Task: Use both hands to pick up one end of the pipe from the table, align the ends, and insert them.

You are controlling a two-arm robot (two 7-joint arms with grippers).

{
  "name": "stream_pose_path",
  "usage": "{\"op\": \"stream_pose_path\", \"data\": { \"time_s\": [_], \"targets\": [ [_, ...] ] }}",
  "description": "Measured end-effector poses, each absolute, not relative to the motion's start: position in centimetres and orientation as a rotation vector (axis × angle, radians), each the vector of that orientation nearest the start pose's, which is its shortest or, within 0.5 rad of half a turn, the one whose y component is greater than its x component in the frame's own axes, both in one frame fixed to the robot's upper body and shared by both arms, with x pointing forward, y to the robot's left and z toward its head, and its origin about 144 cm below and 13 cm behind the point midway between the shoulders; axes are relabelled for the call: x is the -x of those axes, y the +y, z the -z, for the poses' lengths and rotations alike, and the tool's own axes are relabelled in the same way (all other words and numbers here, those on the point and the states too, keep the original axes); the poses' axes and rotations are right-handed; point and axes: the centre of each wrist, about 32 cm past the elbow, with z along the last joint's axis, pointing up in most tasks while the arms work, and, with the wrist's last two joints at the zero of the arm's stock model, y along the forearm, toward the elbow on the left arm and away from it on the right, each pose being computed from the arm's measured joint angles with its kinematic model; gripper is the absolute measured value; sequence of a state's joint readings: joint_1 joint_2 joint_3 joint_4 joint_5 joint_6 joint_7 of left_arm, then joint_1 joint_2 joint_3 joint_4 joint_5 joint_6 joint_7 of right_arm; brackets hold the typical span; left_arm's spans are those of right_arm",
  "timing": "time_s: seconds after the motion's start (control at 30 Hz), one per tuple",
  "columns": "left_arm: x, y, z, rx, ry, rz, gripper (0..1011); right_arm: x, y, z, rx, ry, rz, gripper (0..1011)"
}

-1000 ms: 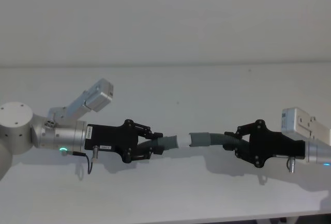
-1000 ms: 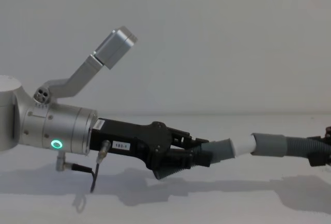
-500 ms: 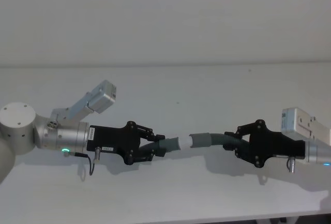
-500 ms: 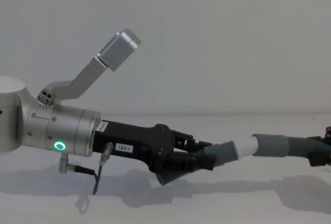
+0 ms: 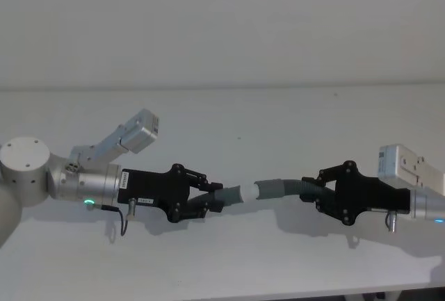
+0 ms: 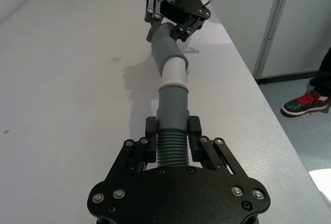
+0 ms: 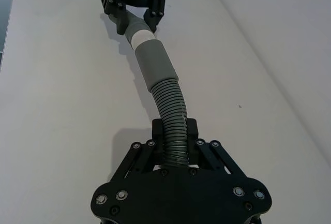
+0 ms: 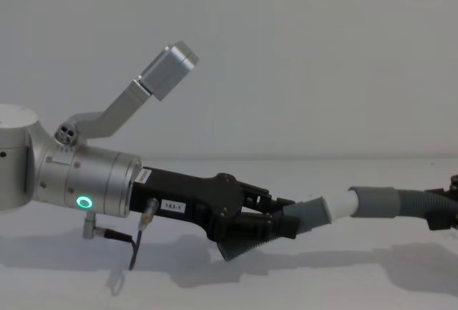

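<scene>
A plain pale grey wall (image 5: 222, 23) rises behind the white matte bench (image 5: 278, 120), meeting it along a straight horizontal line in the head and chest views. The wall is bare and evenly lit. Soft shadows lie on the bench top, and a few small dark specks mark it. In the left wrist view, beyond the bench's edge, a grey-blue floor (image 6: 305, 136) shows, with pale wall panels (image 6: 305, 22) divided by a vertical metal strip (image 6: 273, 25). A person's foot in a red and green shoe (image 6: 306, 103) stands on that floor.
</scene>
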State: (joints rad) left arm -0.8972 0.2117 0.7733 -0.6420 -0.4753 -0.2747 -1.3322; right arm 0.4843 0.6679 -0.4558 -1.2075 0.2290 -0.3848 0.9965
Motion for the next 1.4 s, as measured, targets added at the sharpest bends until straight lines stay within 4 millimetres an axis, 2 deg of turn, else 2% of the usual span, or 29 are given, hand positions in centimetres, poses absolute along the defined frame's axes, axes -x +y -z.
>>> {"op": "stream_pose_path", "data": {
  "time_s": [0.8,1.4],
  "targets": [
    [-67.2,21.6,-121.1,-0.252,-0.153,0.060,325,-56.1,-37.5,-121.2,0.406,-0.458,0.329,226],
    [-68.0,20.3,-121.5,-0.274,-0.161,0.109,325,-56.1,-37.6,-121.2,0.406,-0.457,0.330,226]
  ]
}}
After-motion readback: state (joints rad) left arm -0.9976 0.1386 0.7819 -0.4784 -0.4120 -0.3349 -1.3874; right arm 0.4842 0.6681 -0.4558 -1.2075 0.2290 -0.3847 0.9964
